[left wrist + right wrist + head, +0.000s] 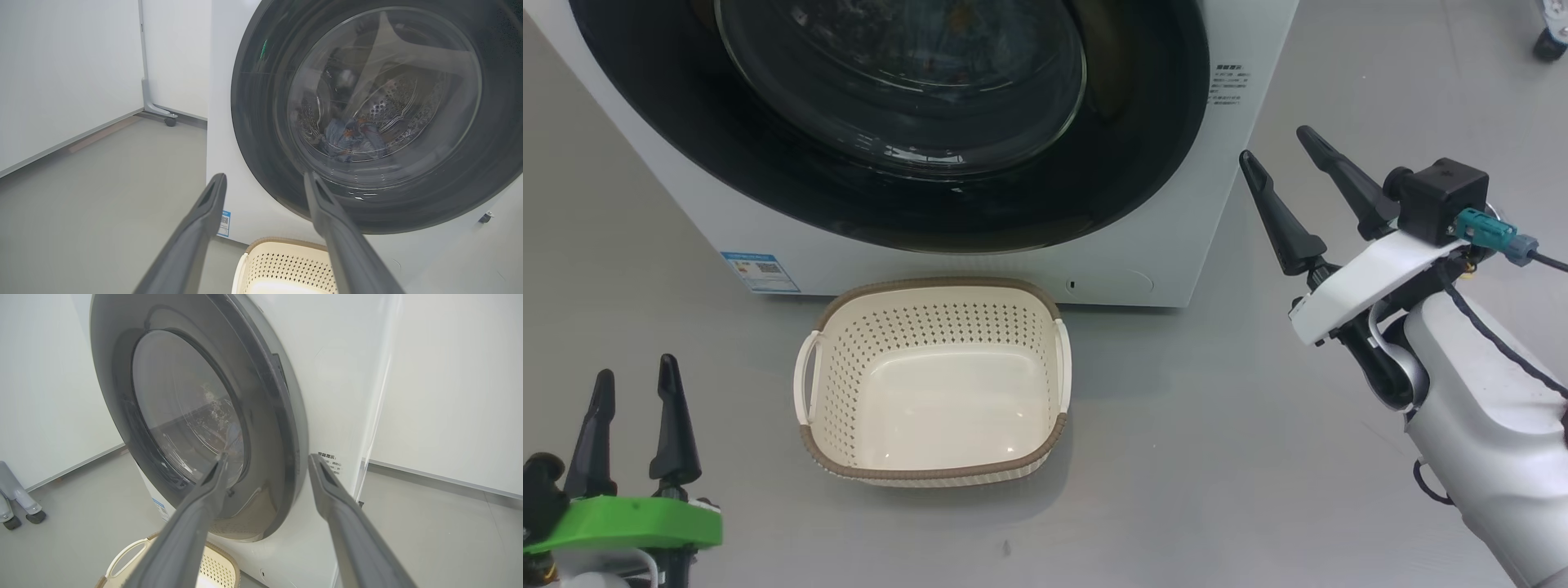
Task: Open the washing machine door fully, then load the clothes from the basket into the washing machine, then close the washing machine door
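Note:
The washing machine [1143, 269] stands ahead with its washing machine door [768, 163] lying flush against the front. Through the glass I see the clothes [351, 136], blue fabric with orange specks, low in the steel drum. On the floor just before the machine sits the basket [931, 327], with nothing in it. My left gripper [636, 369] is open at the lower left, well left of the basket. My right gripper [1278, 144] is open beside the machine's right front corner, holding nothing. In the right wrist view its fingers [184, 539] point at the door's right rim [278, 428].
A small blue label [760, 271] marks the machine's lower left corner. White wall panels on grey wheeled feet [169, 120] stand behind and to the left. Another castor [1547, 45] shows at the far right. Grey floor [1258, 490] spreads around the basket.

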Motion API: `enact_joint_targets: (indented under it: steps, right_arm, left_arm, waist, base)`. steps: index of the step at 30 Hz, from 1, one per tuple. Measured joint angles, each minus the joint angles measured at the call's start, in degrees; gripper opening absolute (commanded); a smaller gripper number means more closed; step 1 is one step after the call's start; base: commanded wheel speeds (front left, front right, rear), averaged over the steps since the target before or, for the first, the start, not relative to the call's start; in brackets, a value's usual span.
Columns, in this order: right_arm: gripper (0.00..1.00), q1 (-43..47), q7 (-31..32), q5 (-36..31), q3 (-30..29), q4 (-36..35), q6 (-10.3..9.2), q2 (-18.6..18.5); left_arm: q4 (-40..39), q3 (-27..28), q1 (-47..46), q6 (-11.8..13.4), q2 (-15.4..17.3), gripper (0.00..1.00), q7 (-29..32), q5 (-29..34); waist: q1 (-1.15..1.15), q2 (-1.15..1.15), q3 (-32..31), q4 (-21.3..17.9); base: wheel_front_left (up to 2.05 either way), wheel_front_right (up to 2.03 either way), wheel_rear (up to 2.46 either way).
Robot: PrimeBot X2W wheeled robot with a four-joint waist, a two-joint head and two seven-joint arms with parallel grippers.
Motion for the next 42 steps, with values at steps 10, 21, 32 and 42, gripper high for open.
enact_joint_targets:
  steps: [10, 21, 32, 42]
  right_arm:
    - [1.0, 5.63, 0.0, -0.52, -2.49, -2.18, 0.0, 1.26]
    - [1.0, 10.56, 0.0, -0.93, -5.88, -3.3, -0.01, 1.87]
    - [1.0, 15.37, 0.0, -1.11, -9.57, -4.36, -0.05, 3.05]
    - [1.0, 17.98, 0.0, -2.53, -11.63, -4.88, -0.05, 3.12]
  left_arm:
    - [-1.59, 0.62, 1.83, 0.0, 0.52, 1.0, 0.0, 1.04]
    - [-2.9, 1.42, 3.28, 0.0, 0.56, 1.0, 0.0, 1.83]
    - [-3.36, 1.58, 4.42, 0.0, 0.53, 1.0, 0.0, 1.83]
    - [-3.35, -1.76, 5.68, 0.0, -0.16, 1.0, 0.01, -1.01]
  waist:
    - [0.0, 0.0, -3.02, -3.81]
    - [0.0, 0.0, -4.82, -7.27]
    - [0.0, 0.0, -6.16, -9.49]
    - [0.0, 0.0, -7.04, -10.02]
  base:
    - [0.0, 0.0, 0.0]
    - [0.0, 0.0, 0.0]
    - [0.0, 0.0, 0.0]
    - [0.0, 0.0, 0.0]
